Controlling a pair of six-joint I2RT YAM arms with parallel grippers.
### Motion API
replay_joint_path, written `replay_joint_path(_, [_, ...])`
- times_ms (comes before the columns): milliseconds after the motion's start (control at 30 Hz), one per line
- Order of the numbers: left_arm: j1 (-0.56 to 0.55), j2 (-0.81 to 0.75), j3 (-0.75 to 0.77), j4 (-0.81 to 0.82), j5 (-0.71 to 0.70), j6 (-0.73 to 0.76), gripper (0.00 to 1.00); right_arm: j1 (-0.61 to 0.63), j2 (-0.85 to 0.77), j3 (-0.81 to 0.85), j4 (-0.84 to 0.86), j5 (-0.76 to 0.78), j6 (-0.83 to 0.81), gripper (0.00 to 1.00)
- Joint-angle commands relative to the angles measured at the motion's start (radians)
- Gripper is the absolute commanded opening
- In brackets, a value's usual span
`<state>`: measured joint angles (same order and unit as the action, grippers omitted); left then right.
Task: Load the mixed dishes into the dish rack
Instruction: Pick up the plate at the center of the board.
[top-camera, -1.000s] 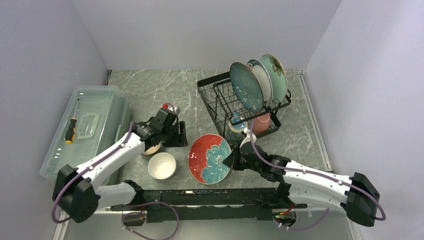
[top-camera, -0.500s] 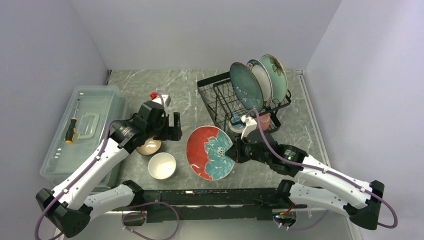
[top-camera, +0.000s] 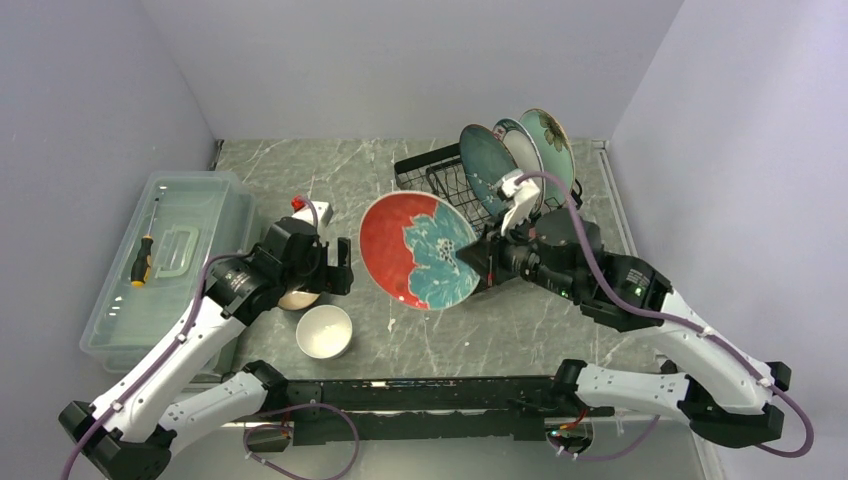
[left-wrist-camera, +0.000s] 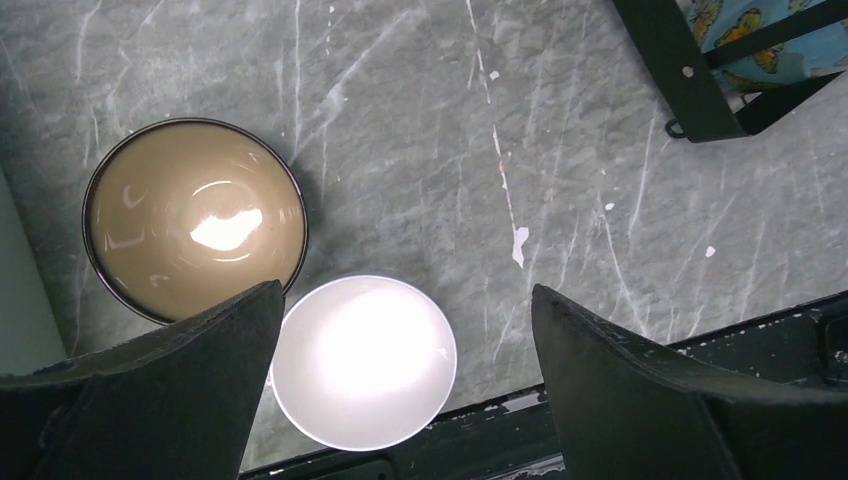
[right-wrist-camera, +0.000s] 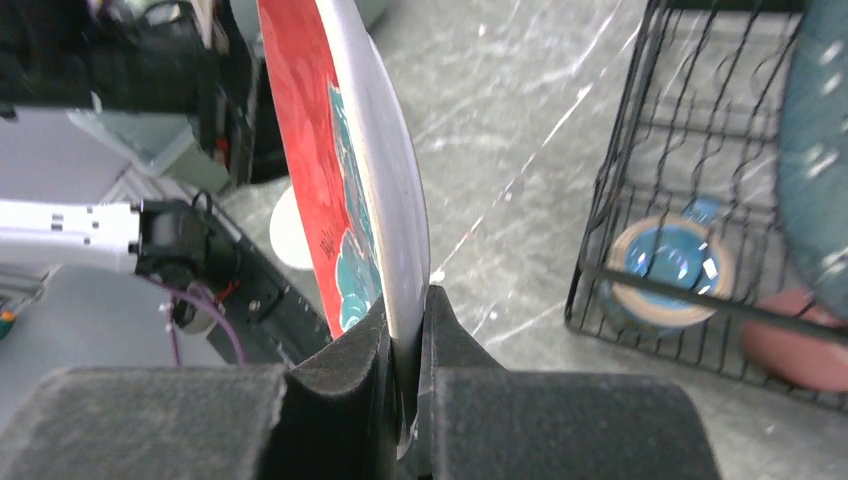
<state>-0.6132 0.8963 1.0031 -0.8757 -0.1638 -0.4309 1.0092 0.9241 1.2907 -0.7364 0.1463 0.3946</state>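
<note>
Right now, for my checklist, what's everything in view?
red plate: one, red with teal flower, held upright
standing plates: three, teal to mint-green, rack slots
dish rack: one, black, far right
blue mug: one, blue, rack basket
pink mug: one, pink, rack basket
brown bowl: one, brown, table
white bowl: one, white, beside brown bowl
plastic box: one, clear, left edge
screwdriver: one, orange-black, at box
left gripper: black, open above bowls
right gripper: black, shut on red plate
</note>
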Motion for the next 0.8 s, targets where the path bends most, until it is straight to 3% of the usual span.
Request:
replay_joint_path(0, [-0.003,-0.011,-0.019,0.041,-0.039,0.017,1.0,0.003,0.018,0.182,0.192,0.121,-0.113,0.0])
replay_joint_path(333, [-0.002,-0.021,-0.027,0.017,-0.088,0.016,0.99,0.003,0.137,0.4,0.235,0.32,-0.299,0.0])
replay_joint_path(767, [-0.001,-0.003,-0.029,0.017,-0.076,0.02,0.99,0.003,0.17,0.375,0.415,0.54,-0.441,0.0])
